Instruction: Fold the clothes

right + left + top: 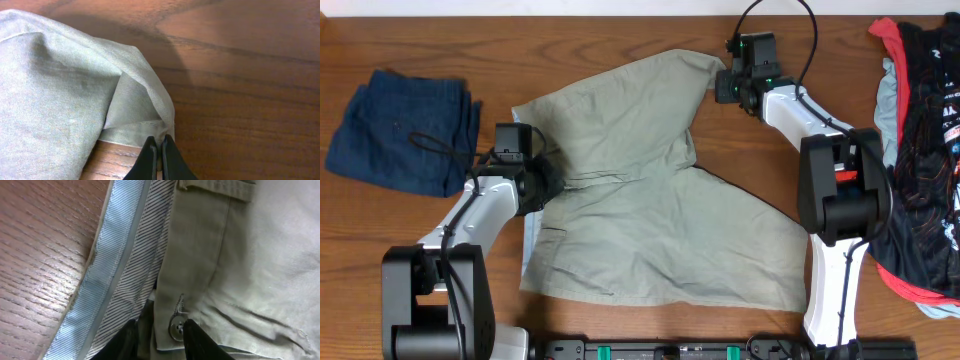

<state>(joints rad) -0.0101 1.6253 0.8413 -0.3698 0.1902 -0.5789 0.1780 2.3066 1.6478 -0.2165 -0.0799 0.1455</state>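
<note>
The khaki-beige shorts lie spread on the middle of the table, with one leg drawn up toward the far right. My left gripper sits at their waistband on the left. In the left wrist view its fingers close around the khaki waistband flap beside a button, and the pale blue striped lining is turned out. My right gripper is at the tip of the raised leg. In the right wrist view its fingers are pinched shut on the hem corner of the shorts.
A dark blue denim garment lies bunched at the far left. A pile of red, black and pale-blue garments lies along the right edge. Bare wooden table shows at the back and in the right wrist view.
</note>
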